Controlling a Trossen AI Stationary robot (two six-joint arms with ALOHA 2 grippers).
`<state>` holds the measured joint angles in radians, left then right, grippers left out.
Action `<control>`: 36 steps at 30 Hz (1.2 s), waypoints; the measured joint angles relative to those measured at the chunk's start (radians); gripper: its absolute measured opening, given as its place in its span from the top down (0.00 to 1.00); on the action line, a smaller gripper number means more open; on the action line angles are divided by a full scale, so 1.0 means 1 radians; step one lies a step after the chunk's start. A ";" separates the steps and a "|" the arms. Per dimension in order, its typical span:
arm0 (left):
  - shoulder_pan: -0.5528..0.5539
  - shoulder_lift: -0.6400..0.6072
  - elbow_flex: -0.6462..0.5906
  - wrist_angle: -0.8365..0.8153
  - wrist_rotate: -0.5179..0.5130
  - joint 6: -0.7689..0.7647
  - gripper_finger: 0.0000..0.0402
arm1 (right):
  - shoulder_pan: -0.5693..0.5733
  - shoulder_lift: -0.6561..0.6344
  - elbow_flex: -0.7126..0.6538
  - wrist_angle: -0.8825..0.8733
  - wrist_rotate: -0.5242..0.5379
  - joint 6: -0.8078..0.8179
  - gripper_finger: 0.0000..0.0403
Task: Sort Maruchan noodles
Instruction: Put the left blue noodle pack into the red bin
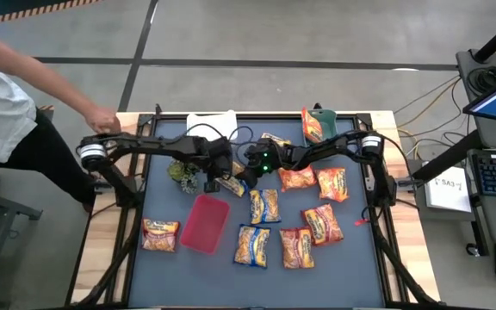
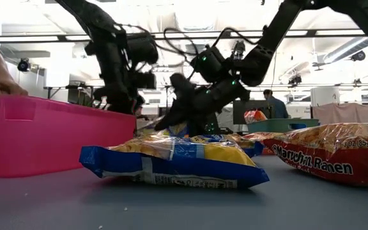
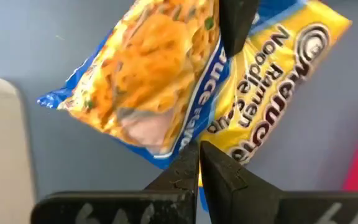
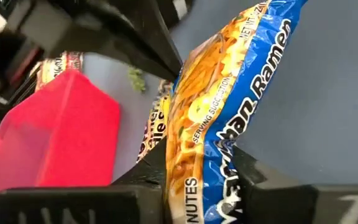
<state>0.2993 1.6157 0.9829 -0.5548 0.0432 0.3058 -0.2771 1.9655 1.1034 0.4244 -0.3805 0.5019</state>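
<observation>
left gripper pinching blue packet edge | right gripper clamping same packet | risk: both pulling, wrapper tearing or slipping

red-trim packet: "Maruchan Ramen"
blue-trim packet by the left tool: "Ramen Noodle Soup"
blue-trim packet in the right tool: "Ramen", "SERVING SUGGESTION"
</observation>
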 joint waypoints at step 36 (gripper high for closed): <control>-0.004 -0.335 -0.270 0.593 0.299 -0.242 0.45 | 0.260 -0.395 -0.281 0.070 0.513 -0.684 0.81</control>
<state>0.2955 1.2809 0.7125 0.0382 0.3419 0.0640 -0.0170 1.5705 0.8223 0.4948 0.1326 -0.1821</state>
